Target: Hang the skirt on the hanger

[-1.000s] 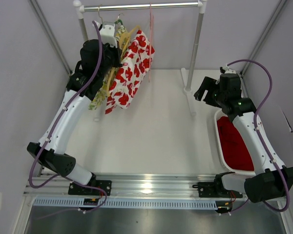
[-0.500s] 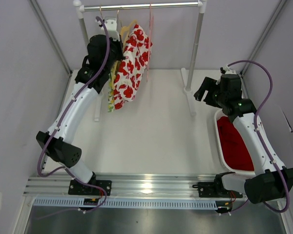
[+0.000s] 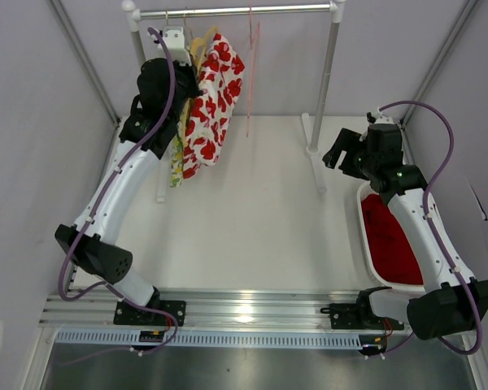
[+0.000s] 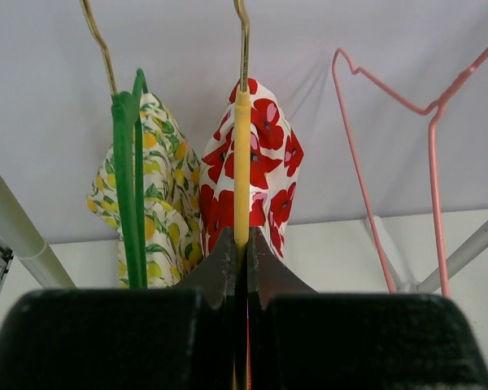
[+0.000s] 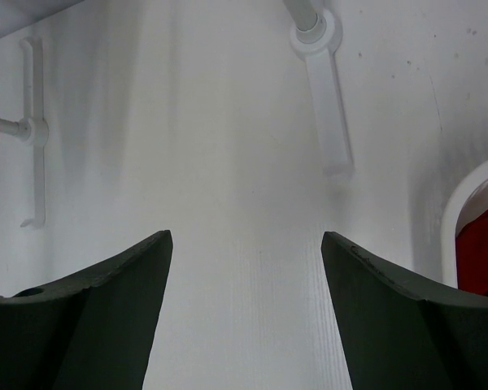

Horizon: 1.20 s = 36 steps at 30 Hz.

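A smooth white tabletop (image 3: 260,219) sits between pale walls (image 3: 32,122) under a metal rail (image 3: 236,10). The poppy-print fabric skirt (image 3: 211,97) hangs on a yellow hanger (image 4: 241,162), which the left gripper (image 4: 242,237) pinches tight. The right gripper (image 5: 246,237) gapes wide, empty.

Pink hanger (image 4: 430,114) on rail (image 3: 236,10); white tub (image 3: 363,231) (red cloth (image 3: 390,240) inside) at right

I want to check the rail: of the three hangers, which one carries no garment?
The pink wire hanger, rightmost in the left wrist view, is bare; the green hanger and the yellow hanger are both loaded.
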Each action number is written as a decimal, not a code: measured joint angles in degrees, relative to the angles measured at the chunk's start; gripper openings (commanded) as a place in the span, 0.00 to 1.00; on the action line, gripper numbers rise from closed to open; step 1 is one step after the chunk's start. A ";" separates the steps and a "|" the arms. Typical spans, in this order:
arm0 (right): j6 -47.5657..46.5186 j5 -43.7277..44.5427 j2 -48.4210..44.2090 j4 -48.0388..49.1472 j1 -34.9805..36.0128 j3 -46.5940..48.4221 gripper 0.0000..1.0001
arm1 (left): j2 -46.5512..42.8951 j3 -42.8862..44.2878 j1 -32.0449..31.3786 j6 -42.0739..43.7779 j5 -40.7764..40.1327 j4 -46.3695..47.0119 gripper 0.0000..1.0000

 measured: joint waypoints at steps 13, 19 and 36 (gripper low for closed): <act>-0.02 -0.20 0.00 0.50 -0.42 0.00 0.81 | 5.11 8.96 0.02 -1.97 0.00 1.40 0.00; -0.04 -0.24 0.00 0.50 -0.63 0.00 0.81 | 11.34 14.93 0.02 -3.37 0.22 -0.57 0.00; -0.39 -0.28 0.00 0.52 -0.96 -0.96 0.81 | 6.14 2.29 0.09 -6.19 2.03 3.32 0.36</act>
